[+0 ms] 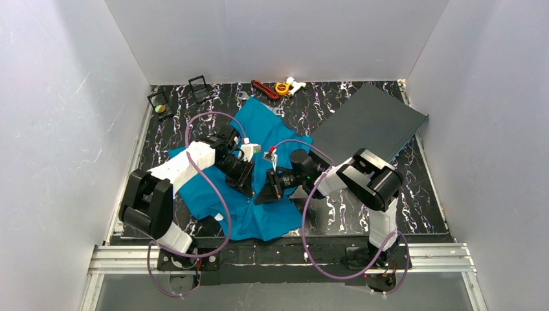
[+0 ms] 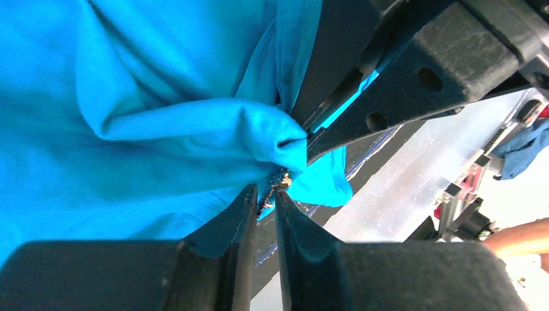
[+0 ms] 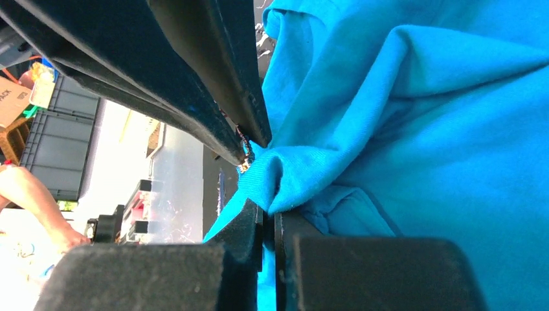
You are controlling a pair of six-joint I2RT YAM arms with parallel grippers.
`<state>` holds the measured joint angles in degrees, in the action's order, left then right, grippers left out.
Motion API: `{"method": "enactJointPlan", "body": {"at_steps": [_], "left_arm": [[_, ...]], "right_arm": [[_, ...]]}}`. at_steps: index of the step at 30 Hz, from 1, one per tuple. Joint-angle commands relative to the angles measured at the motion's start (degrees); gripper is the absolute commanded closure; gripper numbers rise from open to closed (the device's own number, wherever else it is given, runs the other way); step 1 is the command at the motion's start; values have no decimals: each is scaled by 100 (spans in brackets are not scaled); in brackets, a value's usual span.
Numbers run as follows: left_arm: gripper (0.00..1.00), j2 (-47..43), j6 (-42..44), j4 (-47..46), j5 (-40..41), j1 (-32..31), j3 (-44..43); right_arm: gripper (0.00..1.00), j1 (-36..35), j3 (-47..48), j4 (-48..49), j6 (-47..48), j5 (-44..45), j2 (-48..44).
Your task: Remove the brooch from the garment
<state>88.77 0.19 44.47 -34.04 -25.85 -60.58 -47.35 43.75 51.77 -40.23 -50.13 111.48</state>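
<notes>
Both hands met over the middle of the garment point(image 2: 129, 129), which lay rumpled on the bench point(image 1: 421, 201). The right hand point(image 3: 268, 210) was clamped tight on a raised fold of the teal cloth, which bunched out just past its fingertips. The left hand point(image 2: 265, 191) was narrow, its fingers almost together, and the brooch point(image 2: 280, 183), a small gold glint, sat right at their tips. It seemed to be nipped between them, though so little of it showed that the hold was hard to confirm.

From the left hand, the brooch lay straight ahead at the end of its fingers. From the right hand, it sat just beyond the pinched fold, touching the cloth it gripped. The two hands pointed at each other, tip nearly to tip, with the left plainly the nearer to the brooch. The brooch's long axis was too small to read. I judged that the next move would be a pull by the left hand back along its own fingers, away from the anchoring right.
</notes>
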Motion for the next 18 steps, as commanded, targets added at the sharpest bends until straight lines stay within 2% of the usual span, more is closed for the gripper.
{"method": "enactJointPlan", "body": {"at_steps": [1, 7, 10, 13, 18], "left_arm": [[82, -15, -45, 255, -546, 96, -57], [77, -75, 148, 276, -687, 159, -14], [84, -58, 148, 269, -717, 156, -4], [98, -53, 148, 269, -710, 164, 3], [100, -93, 82, 215, -730, 179, 61]], "right_arm": [[99, 12, -81, 334, -120, 46, 23], [99, 102, -153, 440, -165, 3, 7], [99, 103, -172, 535, -211, -22, 10], [99, 103, -186, 612, -250, -34, 7], [98, 111, -172, 588, -247, -41, 14]]}}
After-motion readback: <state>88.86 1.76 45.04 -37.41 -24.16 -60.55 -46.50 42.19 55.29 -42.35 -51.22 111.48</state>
